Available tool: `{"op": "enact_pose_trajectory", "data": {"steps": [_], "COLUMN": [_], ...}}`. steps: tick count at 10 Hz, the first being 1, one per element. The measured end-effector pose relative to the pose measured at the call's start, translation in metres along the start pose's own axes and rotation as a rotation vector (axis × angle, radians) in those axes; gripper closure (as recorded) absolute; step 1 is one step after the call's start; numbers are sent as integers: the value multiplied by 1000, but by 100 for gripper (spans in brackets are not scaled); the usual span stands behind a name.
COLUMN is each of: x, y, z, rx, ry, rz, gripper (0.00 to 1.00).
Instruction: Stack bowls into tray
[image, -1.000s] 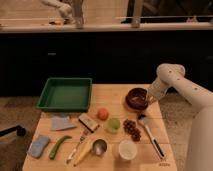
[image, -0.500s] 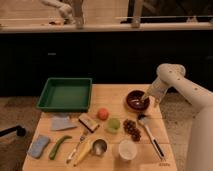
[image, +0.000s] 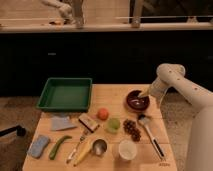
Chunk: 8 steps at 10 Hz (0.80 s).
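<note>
The dark maroon-brown bowl (image: 135, 101) stands upright on the wooden table (image: 110, 95), right of centre. My gripper (image: 145, 94) reaches down from the white arm (image: 172, 80) to the bowl's right rim, at or just over it. The green tray (image: 65, 94) sits at the table's back left and is empty. I see no orange bowl as such. A small round orange thing (image: 103, 114) that looks like a fruit lies mid-table.
Around mid-table lie a green apple (image: 113, 124), grapes (image: 132, 128), a brown box (image: 88, 121) and a grey cloth (image: 61, 122). Along the front are a white cup (image: 126, 149), steel cup (image: 99, 146), banana (image: 82, 151), blue sponge (image: 39, 145) and a long-handled utensil (image: 150, 132).
My gripper has stayed at the maroon bowl's right rim. The bowl and the other things have not moved.
</note>
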Motion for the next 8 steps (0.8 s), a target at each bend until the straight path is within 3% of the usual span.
{"op": "enact_pose_trajectory", "data": {"steps": [3,4,6,8], "x": [0,0,-1,0], "y": [-1,-2,-5,-9], "z": [0,0,8,19], "rx": [3,14,73,86], "ry": [1,-3,-22,-43], "rz": [0,8,48,65], "gripper": [20,20,20,20]}}
